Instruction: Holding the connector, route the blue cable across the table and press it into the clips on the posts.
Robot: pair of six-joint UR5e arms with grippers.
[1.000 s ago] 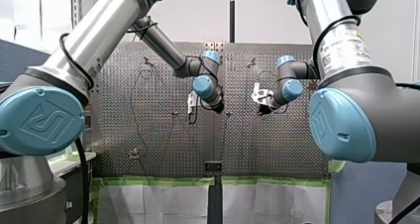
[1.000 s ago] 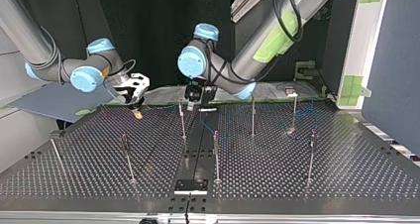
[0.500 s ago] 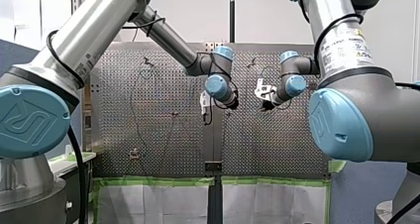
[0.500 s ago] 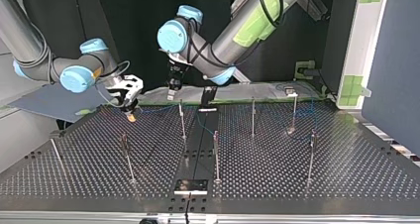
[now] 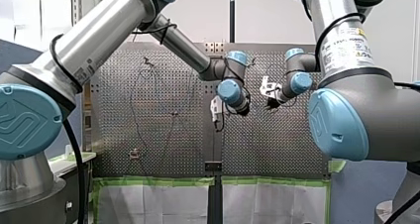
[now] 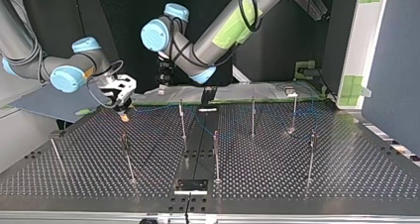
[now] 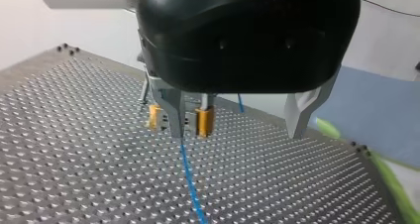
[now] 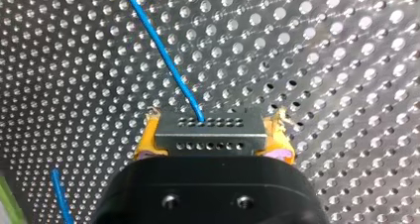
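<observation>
Routing is looking unfinished: right tool (image 6: 122, 116) is clamping the connector (image 8: 210, 134), left tool (image 7: 236, 129) is gaping empty, posts (image 6: 216, 154) opposite the arms (image 6: 223, 26) are standing bare of cable (image 8: 163, 60).

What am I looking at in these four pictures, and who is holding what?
Two robot arms work over a perforated table with thin upright posts. The front view looks from behind the arms; the top view faces them from across the table, sides crossed; each wrist view looks along one arm's tool. My right tool has its yellow pads shut on the grey connector, with the blue cable trailing from it. My left tool is open and holds nothing.
</observation>
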